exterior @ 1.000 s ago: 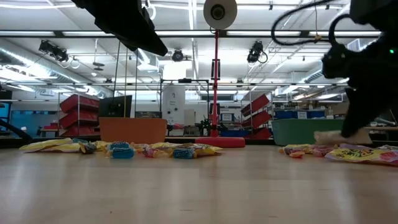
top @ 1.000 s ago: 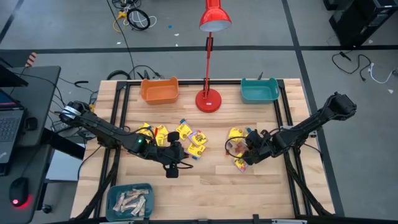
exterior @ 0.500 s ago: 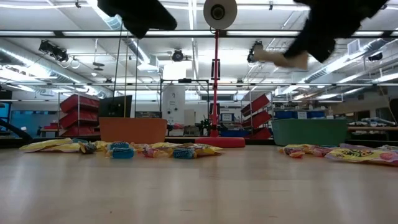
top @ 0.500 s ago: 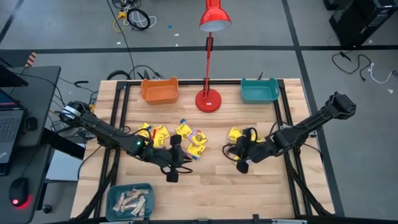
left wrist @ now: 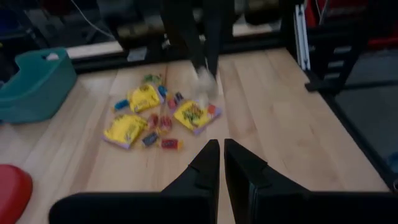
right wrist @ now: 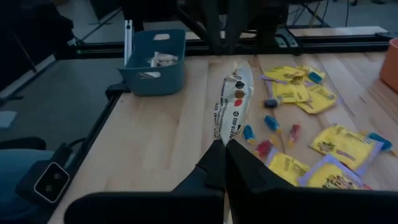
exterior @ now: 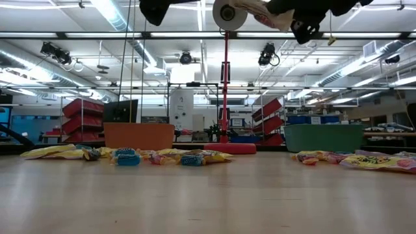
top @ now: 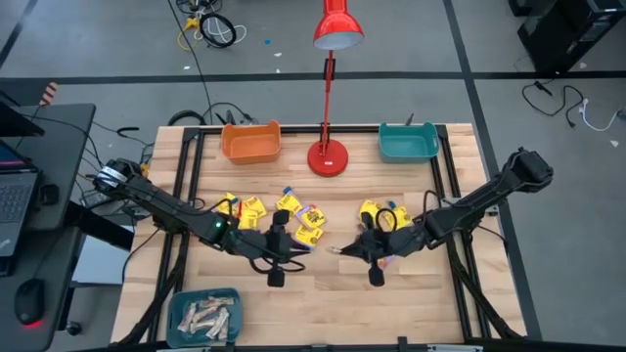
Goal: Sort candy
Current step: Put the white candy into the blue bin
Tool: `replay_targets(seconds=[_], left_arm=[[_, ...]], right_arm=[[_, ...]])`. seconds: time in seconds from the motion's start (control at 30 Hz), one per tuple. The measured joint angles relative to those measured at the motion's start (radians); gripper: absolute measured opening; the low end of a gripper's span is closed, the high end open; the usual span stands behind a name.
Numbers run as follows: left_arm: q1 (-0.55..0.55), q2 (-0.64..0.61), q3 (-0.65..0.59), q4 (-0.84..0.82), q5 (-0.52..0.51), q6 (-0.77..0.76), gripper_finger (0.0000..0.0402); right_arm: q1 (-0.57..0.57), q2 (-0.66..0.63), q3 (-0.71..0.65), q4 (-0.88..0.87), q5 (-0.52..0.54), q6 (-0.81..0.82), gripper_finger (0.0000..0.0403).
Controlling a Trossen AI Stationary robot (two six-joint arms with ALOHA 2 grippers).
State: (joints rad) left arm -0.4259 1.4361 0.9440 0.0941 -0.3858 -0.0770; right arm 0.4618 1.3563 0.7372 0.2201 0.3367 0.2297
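Candy lies in two heaps on the table: a left heap [top: 274, 210] and a right heap [top: 383, 217] of yellow packets [left wrist: 193, 115] and tiny red and blue pieces. My right gripper [top: 350, 250] hovers high over the table's middle, shut on a pale beige bar [right wrist: 233, 102], which also shows in the low view [exterior: 263, 12]. My left gripper [top: 301, 250] is shut and empty, raised beside the left heap, its fingertips [left wrist: 221, 146] facing the right gripper. My right gripper pinches the pale bar by one end [right wrist: 225, 138] between its two fingers. The fingers lie along the bar, roughly level, reaching toward the table's left. The bar is lifted clear and sticks out straight beyond the fingertips.
A blue-grey bin [top: 205, 315] holding several pale bars stands at the near left corner. An orange bin [top: 251, 143], a red lamp's base [top: 328, 156] and a teal bin [top: 408, 143] line the far edge. Bare wood lies near the middle [top: 333, 303].
My right gripper has risen from the right heap with the pale bar, lifting it clear, and has carried it toward the table's left, over the middle. My left gripper has risen and drifted slightly toward the near right.
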Motion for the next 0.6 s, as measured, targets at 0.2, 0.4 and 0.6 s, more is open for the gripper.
replay_targets(seconds=[0.2, 0.4, 0.6], left_arm=[[0.0, 0.0, 0.0, 0.005, -0.025, 0.021, 0.0041], [0.0, 0.0, 0.0, 0.008, -0.049, 0.021, 0.0087], [0.0, 0.019, 0.0, 0.039, -0.047, 0.024, 0.0133]], right_arm=[[-0.001, 0.051, 0.0, 0.056, -0.025, -0.005, 0.0], [-0.001, 0.067, 0.0, 0.133, -0.03, -0.052, 0.0], [-0.005, 0.066, 0.0, 0.185, -0.028, -0.126, 0.0]])
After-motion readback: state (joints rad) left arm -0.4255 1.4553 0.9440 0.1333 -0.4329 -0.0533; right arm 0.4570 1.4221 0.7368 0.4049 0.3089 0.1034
